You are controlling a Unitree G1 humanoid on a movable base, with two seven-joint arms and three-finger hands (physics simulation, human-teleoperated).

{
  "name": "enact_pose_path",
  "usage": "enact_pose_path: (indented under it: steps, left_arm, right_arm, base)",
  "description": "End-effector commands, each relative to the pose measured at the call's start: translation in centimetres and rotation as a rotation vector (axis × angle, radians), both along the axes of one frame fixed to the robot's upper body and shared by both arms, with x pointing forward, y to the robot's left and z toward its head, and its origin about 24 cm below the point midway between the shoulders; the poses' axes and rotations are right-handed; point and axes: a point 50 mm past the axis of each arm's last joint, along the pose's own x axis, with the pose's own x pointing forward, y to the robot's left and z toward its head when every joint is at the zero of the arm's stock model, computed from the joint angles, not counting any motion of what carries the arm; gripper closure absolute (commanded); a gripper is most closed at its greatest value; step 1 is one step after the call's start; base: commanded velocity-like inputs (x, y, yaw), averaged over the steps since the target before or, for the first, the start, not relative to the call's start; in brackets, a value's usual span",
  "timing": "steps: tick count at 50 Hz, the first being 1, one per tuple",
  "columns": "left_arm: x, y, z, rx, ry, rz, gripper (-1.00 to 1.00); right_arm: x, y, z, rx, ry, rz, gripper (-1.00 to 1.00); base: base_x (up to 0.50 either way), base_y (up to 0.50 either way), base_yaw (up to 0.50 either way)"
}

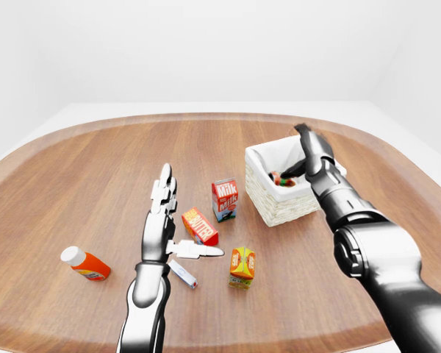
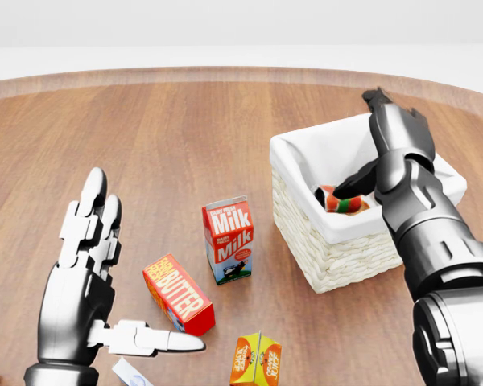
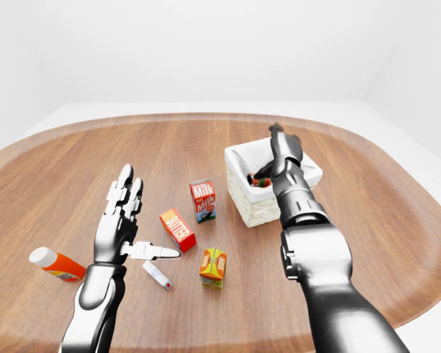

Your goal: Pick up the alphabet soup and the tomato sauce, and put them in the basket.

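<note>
Inside basket (image 2: 294, 173): right hand (image 2: 369, 183), grip unclear; left hand (image 2: 88, 265) splayed, empty.

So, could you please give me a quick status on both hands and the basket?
Left hand open, empty, hovering beside the red butter box. Right hand inside the white wicker basket, fingers hidden. Red-and-green can in the basket. Nothing blocking.

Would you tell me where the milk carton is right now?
In the head view the milk carton stands upright near the centre, between the butter box at its lower left and the basket on its right.
</note>
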Motion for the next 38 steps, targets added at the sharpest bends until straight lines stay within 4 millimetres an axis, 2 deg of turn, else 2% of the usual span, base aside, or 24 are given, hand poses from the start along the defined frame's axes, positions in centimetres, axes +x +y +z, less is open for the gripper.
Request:
enact_pose_path:
  steps: [1, 13, 17, 26, 38]
  left_arm:
    - [0.0, 0.0, -0.2, 0.020, 0.009, 0.001, -1.00]
    - [0.0, 0.0, -0.1, 0.019, 0.009, 0.002, -1.00]
    - [0.0, 0.0, -0.1, 0.019, 0.010, 0.002, -1.00]
    - [0.0, 0.0, -0.2, 0.019, 0.009, 0.001, -1.00]
    - [0.0, 0.0, -0.3, 0.021, 0.008, -0.001, -1.00]
  right_arm:
    - [0.1, 0.0, 0.4, 0.007, -0.018, -0.004, -1.00]
    - [0.1, 0.1, 0.3, 0.004, -0.019, 0.001, -1.00]
    - [0.2, 0.2, 1.0, 0.016, -0.045, 0.010, -1.00]
    - [0.9, 0.4, 4.7, 0.057, -0.149, 0.028, -1.00]
    - [1.2, 0.1, 7.6, 0.077, -0.215, 0.037, -1.00]
  base:
    - [0.00, 0.00, 0.00]
    - [0.00, 0.00, 0.00]
    - [0.00, 0.00, 0.00]
    - [0.00, 0.00, 0.00]
    - [0.00, 0.00, 0.00]
